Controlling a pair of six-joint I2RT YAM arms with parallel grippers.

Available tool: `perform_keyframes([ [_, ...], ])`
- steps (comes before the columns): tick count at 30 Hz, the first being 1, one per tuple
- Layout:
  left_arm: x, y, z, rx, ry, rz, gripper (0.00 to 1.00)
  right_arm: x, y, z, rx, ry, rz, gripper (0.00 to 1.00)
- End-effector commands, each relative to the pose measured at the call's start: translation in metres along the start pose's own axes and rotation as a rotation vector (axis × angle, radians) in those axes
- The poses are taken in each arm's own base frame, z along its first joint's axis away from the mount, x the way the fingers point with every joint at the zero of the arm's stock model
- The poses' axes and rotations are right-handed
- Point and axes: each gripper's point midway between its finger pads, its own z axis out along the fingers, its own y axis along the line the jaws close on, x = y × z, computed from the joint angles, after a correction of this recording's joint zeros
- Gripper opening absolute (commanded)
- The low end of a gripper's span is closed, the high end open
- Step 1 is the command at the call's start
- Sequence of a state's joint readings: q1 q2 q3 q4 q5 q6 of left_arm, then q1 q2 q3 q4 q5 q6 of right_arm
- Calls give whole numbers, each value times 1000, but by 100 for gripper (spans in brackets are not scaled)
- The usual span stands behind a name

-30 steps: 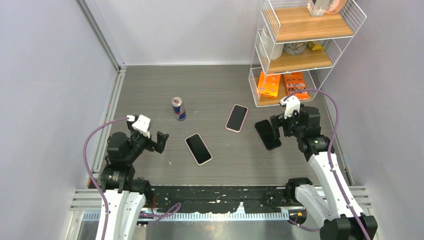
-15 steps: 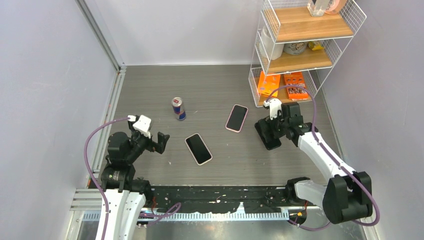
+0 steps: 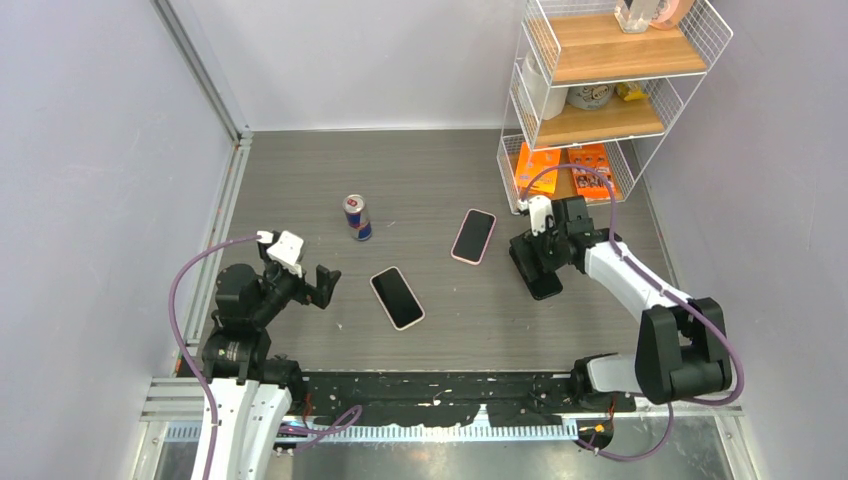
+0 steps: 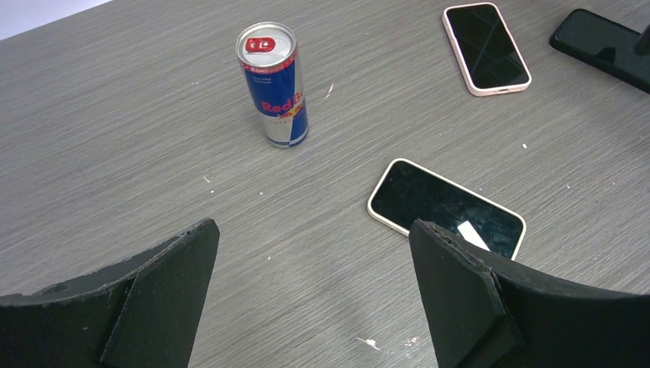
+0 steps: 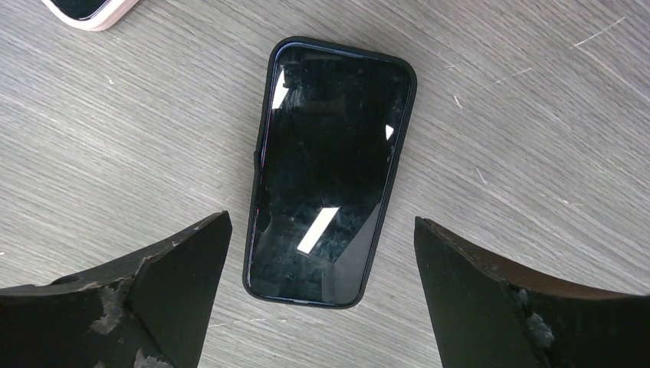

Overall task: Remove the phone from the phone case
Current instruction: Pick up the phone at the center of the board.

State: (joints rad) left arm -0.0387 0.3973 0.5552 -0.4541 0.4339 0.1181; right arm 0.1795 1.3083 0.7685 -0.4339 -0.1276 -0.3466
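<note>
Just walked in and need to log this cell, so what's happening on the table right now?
The right hand hangs open over the phone in the black case, a finger on either side and not touching it. The left hand is open too, holding nothing, near the cream-cased phone and the Red Bull can. A pink-cased phone lies flat further back. No phone is out of its case yet.

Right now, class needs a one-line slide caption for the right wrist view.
Open right gripper over a black-cased phone lying screen-up on the grey table, pink-cased phone at top left.
</note>
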Motion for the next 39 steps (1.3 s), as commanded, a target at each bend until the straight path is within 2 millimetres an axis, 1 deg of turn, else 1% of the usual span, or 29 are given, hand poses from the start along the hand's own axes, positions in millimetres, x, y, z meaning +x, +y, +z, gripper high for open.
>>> perform_keyframes([
  [1,-6,-2,1,20,-25,28,99,-16,-3,4,-15,-10,-45,95],
  [6,-5,-2,1,21,-23,29,99,-10,-2,14,-36,33,-47,95],
  [11,-4,-2,2,25,-18,25,99,-20,3,9,-62,9,-45,96],
  [14,-4,-2,2,25,-19,27,99,-20,2,8,-55,11,-46,95],
  [19,-4,-2,2,25,-20,27,99,-7,-1,17,-48,63,-66,95],
  [26,-3,-2,2,25,-18,28,99,2,-1,26,-65,111,-82,95],
  [31,-3,-3,2,28,-17,29,99,11,3,35,-93,159,-78,95],
  [39,-1,-3,3,30,-12,29,99,19,4,42,-109,206,-73,95],
])
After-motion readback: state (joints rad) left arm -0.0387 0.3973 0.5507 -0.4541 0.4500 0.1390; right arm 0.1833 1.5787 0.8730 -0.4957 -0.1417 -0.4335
